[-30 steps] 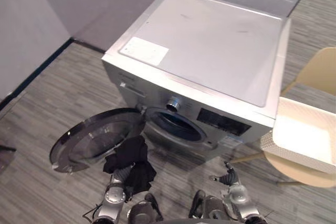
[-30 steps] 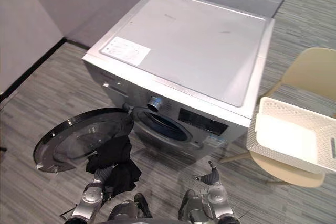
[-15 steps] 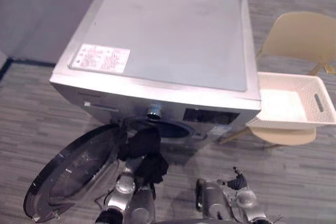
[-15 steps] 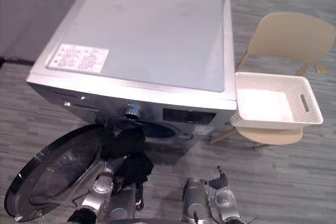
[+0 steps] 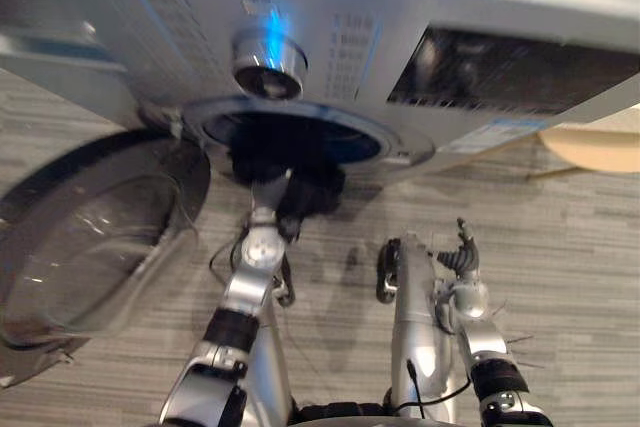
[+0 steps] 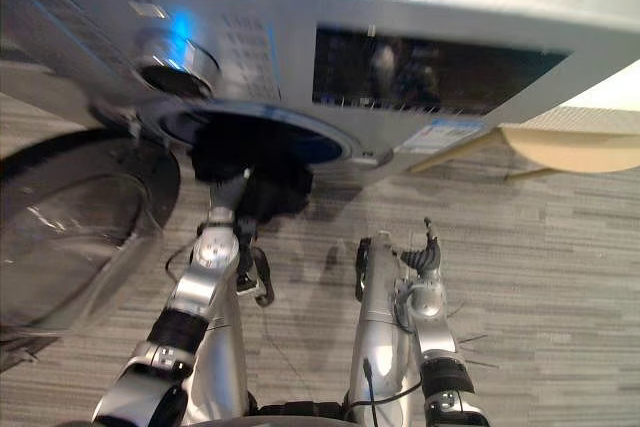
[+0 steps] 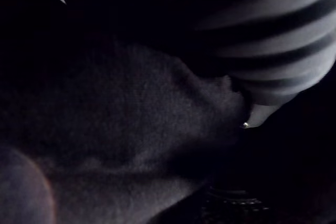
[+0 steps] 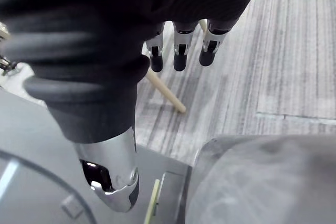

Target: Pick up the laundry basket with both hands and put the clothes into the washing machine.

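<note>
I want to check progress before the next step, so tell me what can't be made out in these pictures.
Left hand: its grip, buried in the black clothes, both eye views; left wrist view too dark.
Drum opening: the inside, dark and blocked by the clothes.
Laundry basket: contents, cut off by the washing machine and the edge, right eye view.

Left hand has brought black garment to drum opening.

The washing machine is silver-grey, with a black display panel and a chrome knob lit blue; its door is clear glass in a dark rim. The clothes are black. The floor is grey with fine pale streaks, the chair beige.
</note>
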